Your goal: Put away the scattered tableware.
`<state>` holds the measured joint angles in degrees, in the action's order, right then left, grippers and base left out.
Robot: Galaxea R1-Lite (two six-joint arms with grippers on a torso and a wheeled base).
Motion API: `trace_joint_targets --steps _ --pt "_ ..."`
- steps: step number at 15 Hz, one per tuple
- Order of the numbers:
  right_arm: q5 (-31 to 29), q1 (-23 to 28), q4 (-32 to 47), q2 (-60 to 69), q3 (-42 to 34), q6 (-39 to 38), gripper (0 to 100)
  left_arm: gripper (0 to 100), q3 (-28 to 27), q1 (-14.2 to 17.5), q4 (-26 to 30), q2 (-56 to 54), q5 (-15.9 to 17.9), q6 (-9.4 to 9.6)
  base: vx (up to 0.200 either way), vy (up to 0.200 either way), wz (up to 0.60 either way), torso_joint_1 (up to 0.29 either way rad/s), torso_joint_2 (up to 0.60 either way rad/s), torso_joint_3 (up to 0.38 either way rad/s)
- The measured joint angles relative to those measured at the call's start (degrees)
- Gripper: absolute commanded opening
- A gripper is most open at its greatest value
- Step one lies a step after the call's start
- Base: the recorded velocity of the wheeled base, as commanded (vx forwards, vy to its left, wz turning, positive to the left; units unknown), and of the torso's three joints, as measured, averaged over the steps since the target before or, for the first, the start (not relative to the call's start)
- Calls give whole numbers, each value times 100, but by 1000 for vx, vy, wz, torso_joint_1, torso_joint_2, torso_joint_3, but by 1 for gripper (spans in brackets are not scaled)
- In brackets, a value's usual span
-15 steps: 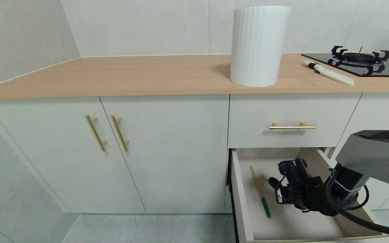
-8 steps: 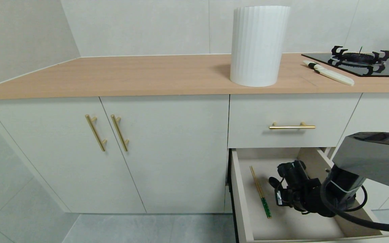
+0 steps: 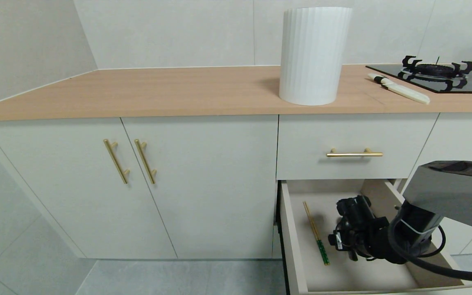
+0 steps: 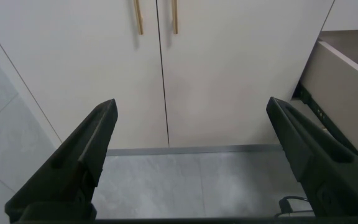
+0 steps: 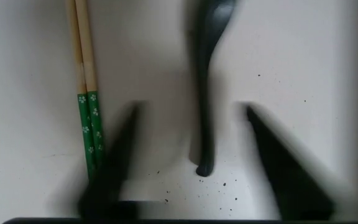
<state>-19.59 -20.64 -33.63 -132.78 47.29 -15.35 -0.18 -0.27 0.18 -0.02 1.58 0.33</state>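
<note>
Low in the open drawer [image 3: 293,246]: right tool [image 5: 190,118] spread wide, straddling a dark spoon [image 5: 204,81] that lies flat on the drawer floor. Gripping nothing, likely because this is the spoon's storage spot. Just beside the spoon and parallel to it, chopsticks [image 5: 86,93], seemingly stowed the same way. Off to the side, left tool [image 4: 191,109] spread and empty, facing the cupboard doors [image 4: 160,62], probably parked clear of the work. Farther off, on the surface [image 3: 158,92]: a knife [image 3: 400,88] near the hob [image 3: 436,73], apparently next to stow, and a white canister [image 3: 314,55].

place: kitchen | evidence: gas hob [image 3: 436,73], wooden countertop [image 3: 158,92], cabinets [image 3: 203,184], drawer [image 3: 291,246]
</note>
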Motion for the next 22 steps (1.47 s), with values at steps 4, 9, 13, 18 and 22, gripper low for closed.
trace_joint_targets --steps 4,9,13,18,22 --pt "0 0 2 26 -11 -2 100 100 0 0 0 0 0 0 0 0 0 0 0 0" --pt "9 50 62 347 -104 2 100 100 0 0 0 0 0 0 0 0 0 0 0 0" --pt "84 80 695 1357 -294 13 100 100 0 0 -2 0 -2 2 0 0 0 0 0 0" --pt "692 17 2622 2914 -247 13 100 100 0 0 0 0 0 2 0 0 0 0 0 0" --pt "1262 -105 3957 3761 -16 148 100 100 0 0 0 0 0 2 0 0 0 0 0 0"
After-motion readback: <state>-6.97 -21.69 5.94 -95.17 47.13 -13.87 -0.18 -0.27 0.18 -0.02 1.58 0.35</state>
